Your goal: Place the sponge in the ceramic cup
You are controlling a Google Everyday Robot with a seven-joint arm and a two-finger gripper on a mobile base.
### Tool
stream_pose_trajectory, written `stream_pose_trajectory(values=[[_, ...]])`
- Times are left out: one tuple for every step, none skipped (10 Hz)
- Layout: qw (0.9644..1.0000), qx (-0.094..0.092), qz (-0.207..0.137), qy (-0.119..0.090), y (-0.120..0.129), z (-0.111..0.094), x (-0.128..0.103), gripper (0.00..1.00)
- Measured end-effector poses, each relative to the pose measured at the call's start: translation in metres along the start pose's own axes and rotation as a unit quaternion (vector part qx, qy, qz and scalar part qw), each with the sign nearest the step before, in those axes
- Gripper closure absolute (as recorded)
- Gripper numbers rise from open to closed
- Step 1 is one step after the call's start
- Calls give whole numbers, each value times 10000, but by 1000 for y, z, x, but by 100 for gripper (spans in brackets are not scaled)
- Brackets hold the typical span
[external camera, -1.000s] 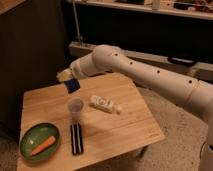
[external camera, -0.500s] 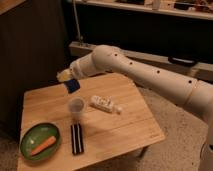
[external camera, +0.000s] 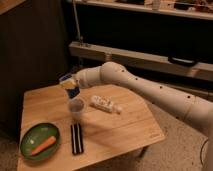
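A white robot arm stretches in from the right of the frame, its end effector (external camera: 72, 85) clenched on the sponge (external camera: 67, 83), left of centre, just above the ceramic cup (external camera: 76, 108) standing upright on the wooden tabletop (external camera: 127, 131).

Light is dim and warm; the table (external camera: 127, 131) is brightest, the background nearly black. Whole frame soft: the gripper (external camera: 72, 87), clamping the sponge (external camera: 67, 83) above the ceramic cup (external camera: 76, 107), shows blurred edges.
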Motion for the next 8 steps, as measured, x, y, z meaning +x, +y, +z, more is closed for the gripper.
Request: stream_pose_trajectory(values=[[10000, 48, -53, 12, 0, 2, -1, 90], [9999, 93, -99, 2, -1, 4, -2, 90], [9999, 100, -131, -26, 0, 5, -7, 90], [9998, 112, -151, -66, 1, 9, -15, 90], [9997, 140, -204, -94, 2, 12, -22, 90], [9995, 171, -228, -112, 3, 14, -30, 90], [9994, 200, -244, -127, 2, 16, -34, 90], [9992, 242, -266, -162, 2, 19, -43, 90]])
